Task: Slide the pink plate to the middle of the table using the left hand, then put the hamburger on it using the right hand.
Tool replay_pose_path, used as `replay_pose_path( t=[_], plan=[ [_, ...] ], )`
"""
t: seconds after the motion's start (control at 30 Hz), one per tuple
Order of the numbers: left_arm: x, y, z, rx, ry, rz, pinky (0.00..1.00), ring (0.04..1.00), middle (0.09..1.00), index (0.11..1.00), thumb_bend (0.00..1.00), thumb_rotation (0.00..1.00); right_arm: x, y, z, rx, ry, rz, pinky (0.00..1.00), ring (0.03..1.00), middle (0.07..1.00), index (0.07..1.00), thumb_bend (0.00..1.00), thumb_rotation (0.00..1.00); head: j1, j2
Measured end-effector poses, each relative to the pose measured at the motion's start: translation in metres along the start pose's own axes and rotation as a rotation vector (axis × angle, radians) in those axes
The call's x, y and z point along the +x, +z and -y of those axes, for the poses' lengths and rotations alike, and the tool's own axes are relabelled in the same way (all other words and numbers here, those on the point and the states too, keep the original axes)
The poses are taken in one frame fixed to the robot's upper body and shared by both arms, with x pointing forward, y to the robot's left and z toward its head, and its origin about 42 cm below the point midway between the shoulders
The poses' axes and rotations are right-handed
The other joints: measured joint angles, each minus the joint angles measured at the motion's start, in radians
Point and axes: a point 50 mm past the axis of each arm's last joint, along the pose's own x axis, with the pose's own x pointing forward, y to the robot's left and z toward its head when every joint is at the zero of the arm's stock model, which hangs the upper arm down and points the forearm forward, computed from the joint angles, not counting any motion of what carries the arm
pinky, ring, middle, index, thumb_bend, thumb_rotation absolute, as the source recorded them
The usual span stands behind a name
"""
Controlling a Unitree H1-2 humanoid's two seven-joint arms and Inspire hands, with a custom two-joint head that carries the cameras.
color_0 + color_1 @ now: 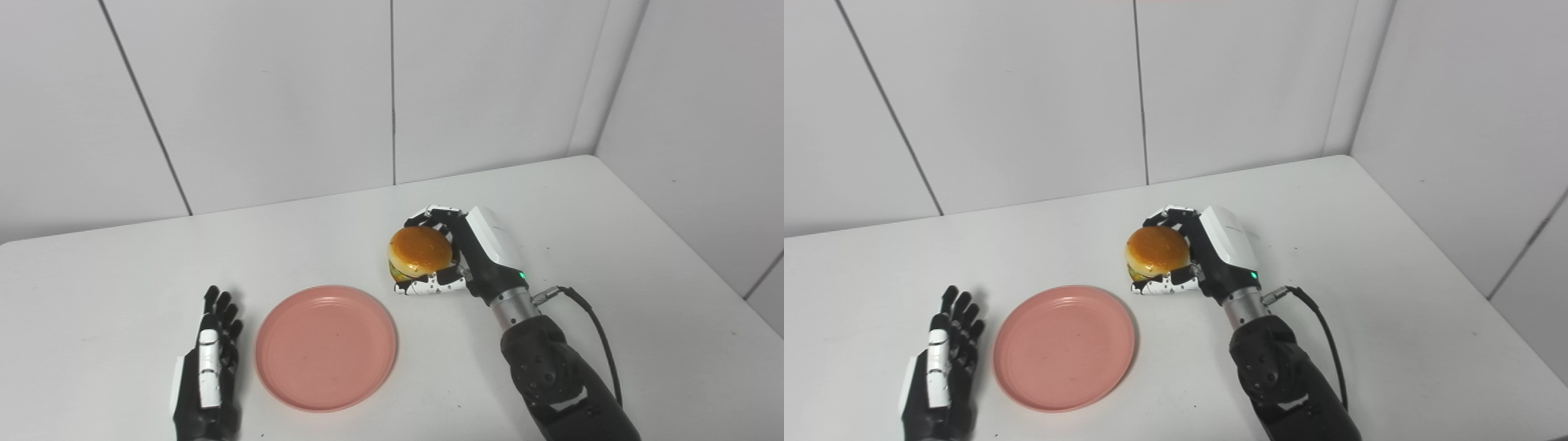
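Right hand point(471, 257) wrapped around hamburger point(420, 250), fingers behind, thumb in front, just right of pink plate point(326, 346). Plate flat on white table point(612, 245), empty. Left hand point(208, 367) beside plate's left edge, fingers straight, holding nothing.

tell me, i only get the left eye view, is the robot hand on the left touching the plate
observer: no. The right eye view also shows a strip of table between the left robot hand and the pink plate.
operator: burger over the plate yet
observer: not yet. The right robot hand is shut on the hamburger, up and right of the plate's rim.
operator: how much table right of that arm
observer: the right eye view shows the table's right edge running further toward the near side.
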Motion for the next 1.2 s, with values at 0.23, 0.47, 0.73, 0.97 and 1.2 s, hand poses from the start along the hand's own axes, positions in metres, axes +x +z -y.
replay_pose_path(
  t=[0.23, 0.47, 0.73, 0.97, 1.2],
  plan=[
    [-0.001, -0.003, 0.016, 0.006, 0.024, -0.004, 1.00, 1.000, 1.000, 1.000, 0.51, 1.00, 0.006, 0.021, -0.019, 0.054, 0.073, 0.068, 0.16, 0.227, 0.471, 0.484, 0.52, 0.00, 0.095, 0.000],
    [-0.003, -0.006, 0.031, 0.047, 0.047, 0.001, 1.00, 1.000, 1.000, 1.000, 0.53, 1.00, 0.004, 0.032, -0.035, 0.089, 0.173, 0.114, 0.16, 0.232, 0.472, 0.485, 0.52, 0.00, 0.175, 0.008],
    [-0.003, -0.007, 0.034, 0.070, 0.053, 0.001, 1.00, 1.000, 1.000, 1.000, 0.54, 1.00, 0.002, 0.041, -0.047, 0.089, 0.203, 0.148, 0.15, 0.212, 0.470, 0.484, 0.52, 0.00, 0.210, 0.015],
    [-0.003, -0.008, 0.037, 0.078, 0.074, 0.003, 1.00, 1.000, 1.000, 1.000, 0.55, 1.00, 0.001, 0.037, -0.065, 0.078, 0.246, 0.165, 0.13, 0.190, 0.470, 0.483, 0.52, 0.00, 0.215, 0.015],
    [-0.002, -0.008, 0.038, 0.078, 0.076, 0.003, 1.00, 1.000, 1.000, 1.000, 0.54, 1.00, 0.000, 0.030, -0.081, 0.062, 0.282, 0.158, 0.18, 0.250, 0.472, 0.485, 0.52, 0.00, 0.214, 0.012]
  ],
)
